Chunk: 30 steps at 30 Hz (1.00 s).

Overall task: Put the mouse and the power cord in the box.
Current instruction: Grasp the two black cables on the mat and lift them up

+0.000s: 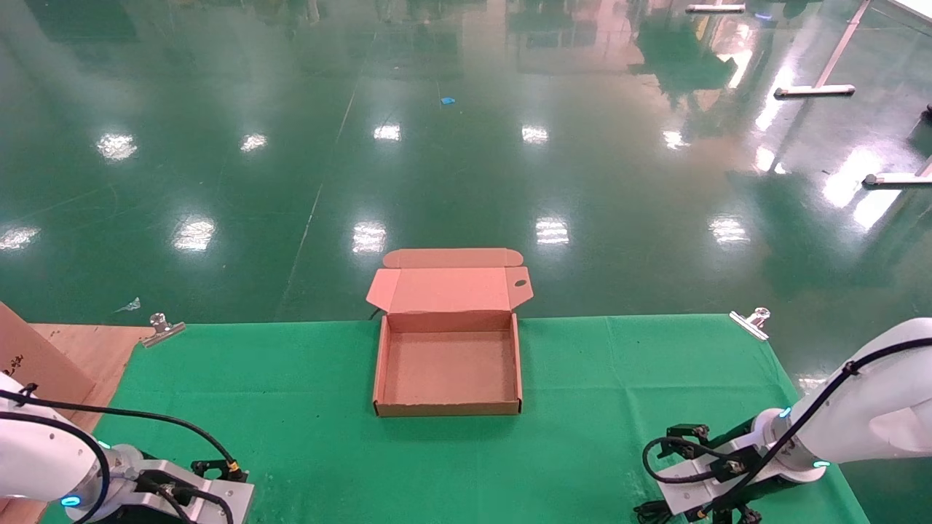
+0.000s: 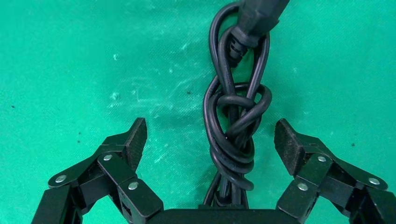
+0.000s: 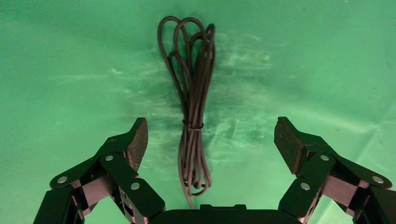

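Observation:
The brown cardboard box stands open at the middle of the green table, its lid folded back and nothing inside it. The power cord, a black cable tied in a knot with a moulded plug, lies on the cloth between the fingers of my open left gripper, untouched by either pad. My right gripper is open over a thin dark cable bundle bound with a tie. The mouse is out of view. In the head view both grippers sit low at the table's near corners.
Green cloth covers the table, held by metal clips at the far corners. A wooden board stands at the far left. Shiny green floor lies beyond the far edge.

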### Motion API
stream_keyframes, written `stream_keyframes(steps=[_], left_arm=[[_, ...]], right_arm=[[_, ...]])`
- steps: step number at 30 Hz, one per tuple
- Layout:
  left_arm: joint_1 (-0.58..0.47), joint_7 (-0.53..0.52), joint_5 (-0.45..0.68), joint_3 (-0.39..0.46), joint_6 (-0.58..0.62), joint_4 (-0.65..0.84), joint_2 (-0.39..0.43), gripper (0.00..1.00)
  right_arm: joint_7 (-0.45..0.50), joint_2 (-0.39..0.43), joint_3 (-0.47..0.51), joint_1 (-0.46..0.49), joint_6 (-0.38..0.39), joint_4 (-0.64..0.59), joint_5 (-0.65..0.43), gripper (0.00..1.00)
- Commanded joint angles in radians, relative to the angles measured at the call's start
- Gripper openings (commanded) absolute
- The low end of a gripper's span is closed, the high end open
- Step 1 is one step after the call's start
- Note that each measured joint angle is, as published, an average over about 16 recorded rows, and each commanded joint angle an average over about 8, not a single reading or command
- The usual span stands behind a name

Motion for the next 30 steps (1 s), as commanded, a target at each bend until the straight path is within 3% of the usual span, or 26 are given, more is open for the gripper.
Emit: stream_keyframes(steps=[1, 30], left_arm=[[-0.004, 0.009, -0.002, -0.001, 0.002, 0.011, 0.001, 0.0], [-0.03, 0.071, -0.01, -0.006, 0.016, 0.087, 0.019, 0.0]], right_arm=[[-0.004, -0.001, 0.001, 0.004, 0.004, -0.009, 0.002, 0.0], [-0.043, -0.001, 0.005, 0.001, -0.006, -0.048, 0.006, 0.0]])
